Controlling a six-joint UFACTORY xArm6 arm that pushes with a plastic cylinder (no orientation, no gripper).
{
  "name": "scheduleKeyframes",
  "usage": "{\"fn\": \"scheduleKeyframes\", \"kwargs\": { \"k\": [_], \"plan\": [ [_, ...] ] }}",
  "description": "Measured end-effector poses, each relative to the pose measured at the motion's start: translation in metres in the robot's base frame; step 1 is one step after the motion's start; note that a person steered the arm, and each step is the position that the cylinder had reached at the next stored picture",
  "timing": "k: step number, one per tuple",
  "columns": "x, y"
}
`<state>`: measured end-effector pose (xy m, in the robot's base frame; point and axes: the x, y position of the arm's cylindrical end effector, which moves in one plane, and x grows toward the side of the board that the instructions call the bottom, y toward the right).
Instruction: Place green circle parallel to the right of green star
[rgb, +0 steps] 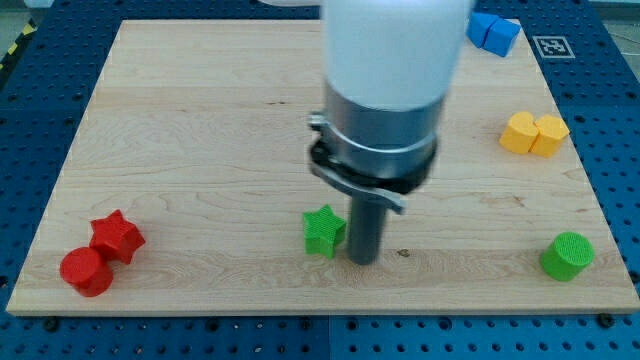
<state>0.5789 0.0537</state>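
Green circle low at the board's right edge, well apart from green star and far off to the star's right, sitting slightly lower than it in the view. Upright, round top facing up, nothing touching it.

Green star at the board's lower middle, just left of my tip. Tip planted on the wood just beside the star's right points, so close that contact cannot be told either way. Rod dark and straight, rising into a grey collar and a wide white arm body that fills the view's top centre, above the star.

No jaws on this arm: only the bare rod, holding nothing.

Yellow blocks, two pressed side by side, up and far to the right of the star, near the board's right edge and above the green circle; exact shapes hard to make out. Blue blocks, partly behind the arm body, at the board's top right corner, farther still from the star.

Red star far to the left of the green star, at about the same height. Red circle touching it, just below and to its left, near the board's lower left corner.

Wooden board on a blue perforated table.
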Motion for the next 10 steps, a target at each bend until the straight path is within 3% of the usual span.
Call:
{"fn": "scheduleKeyframes", "kwargs": {
  "k": [2, 3, 5, 7, 10],
  "plan": [
    [0.007, 0.111],
    [0.039, 0.159],
    [0.038, 0.249],
    [0.024, 0.230],
    [-0.029, 0.112]
  ]
}}
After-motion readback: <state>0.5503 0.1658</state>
